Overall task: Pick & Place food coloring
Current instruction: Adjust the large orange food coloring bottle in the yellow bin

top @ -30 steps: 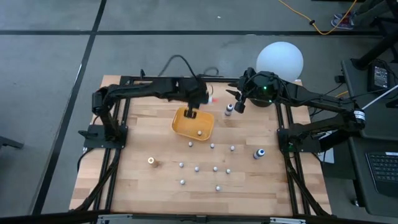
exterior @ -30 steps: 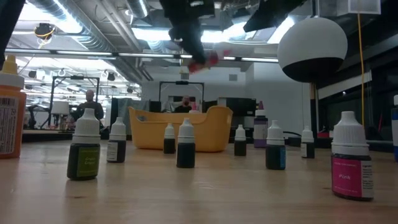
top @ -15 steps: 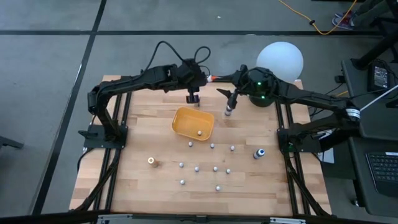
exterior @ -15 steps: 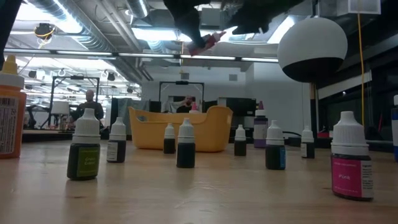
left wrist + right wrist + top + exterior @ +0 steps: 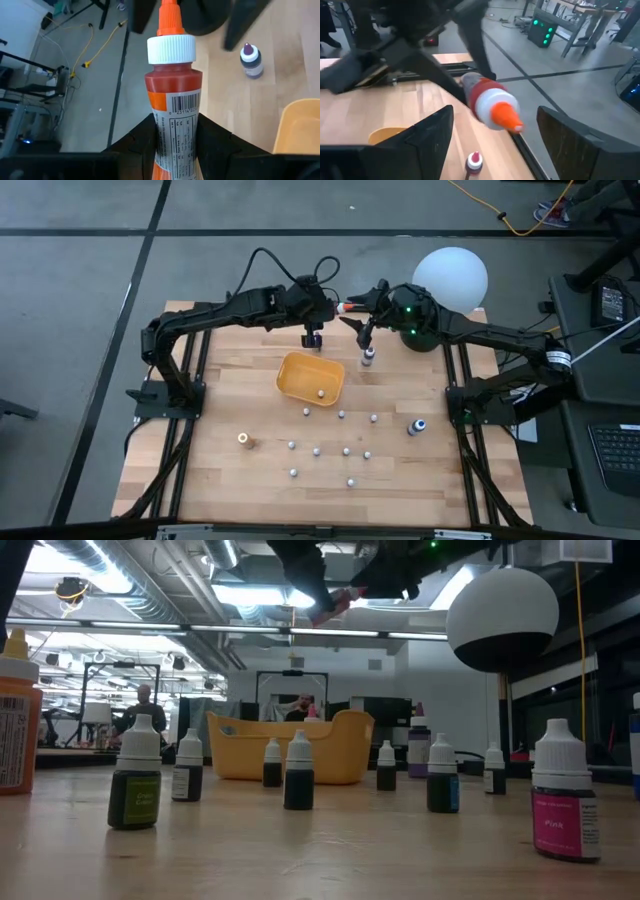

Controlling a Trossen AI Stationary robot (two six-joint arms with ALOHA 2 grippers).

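Overhead, both arms meet above the far edge of the wooden table (image 5: 230,480), in the upper middle of the frame. The left gripper (image 5: 172,131) is clamped around the body of a red bottle (image 5: 173,100) with a white collar and orange tip, holding it off the table with the tip pointing toward the right arm. The right gripper (image 5: 492,132) faces that tip with its fingers spread wide, one on each side of it, touching nothing. Just below the two grippers, a purple-topped bottle (image 5: 368,357) stands upright on the wood, right of the yellow tray (image 5: 310,378), which sits at upper centre and holds one small bottle (image 5: 320,392). More small bottles (image 5: 330,450) stand scattered across the lower centre. A white globe (image 5: 451,278) sits at upper right.
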